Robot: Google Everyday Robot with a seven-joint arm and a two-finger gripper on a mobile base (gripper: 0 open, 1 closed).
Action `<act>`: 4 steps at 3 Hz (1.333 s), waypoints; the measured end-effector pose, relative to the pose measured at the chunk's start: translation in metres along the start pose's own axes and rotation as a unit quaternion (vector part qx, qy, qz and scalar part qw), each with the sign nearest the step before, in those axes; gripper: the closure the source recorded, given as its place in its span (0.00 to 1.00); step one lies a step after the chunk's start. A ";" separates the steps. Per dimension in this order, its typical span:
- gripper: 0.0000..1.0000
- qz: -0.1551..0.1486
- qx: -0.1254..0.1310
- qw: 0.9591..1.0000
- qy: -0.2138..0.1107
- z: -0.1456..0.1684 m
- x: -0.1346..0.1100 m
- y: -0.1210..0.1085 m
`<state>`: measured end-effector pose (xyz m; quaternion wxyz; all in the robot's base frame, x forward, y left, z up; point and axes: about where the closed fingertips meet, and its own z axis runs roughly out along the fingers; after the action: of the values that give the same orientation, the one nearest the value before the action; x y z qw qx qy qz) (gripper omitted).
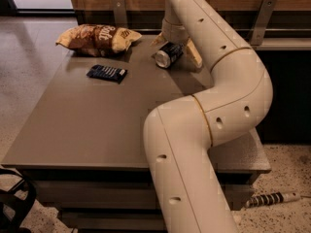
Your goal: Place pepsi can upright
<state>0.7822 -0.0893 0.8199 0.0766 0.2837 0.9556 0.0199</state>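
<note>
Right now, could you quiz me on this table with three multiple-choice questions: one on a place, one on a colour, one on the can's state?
1. Where is the gripper?
A) at the can, on the table's far side
B) at the table's near edge
C) on the floor

2. What colour is the flat packet?
A) red
B) dark blue
C) green

3. How is the can?
A) upright
B) crushed flat
C) on its side

Answers:
1 A, the arm ends right at the can.
2 B, it is dark blue with pale print.
3 C, its silver end faces sideways.
</note>
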 end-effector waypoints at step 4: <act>0.77 0.000 0.000 0.999 -0.040 0.004 -0.015 0.017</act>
<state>0.8046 -0.0835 0.8190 0.1148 0.2838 0.9519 0.0085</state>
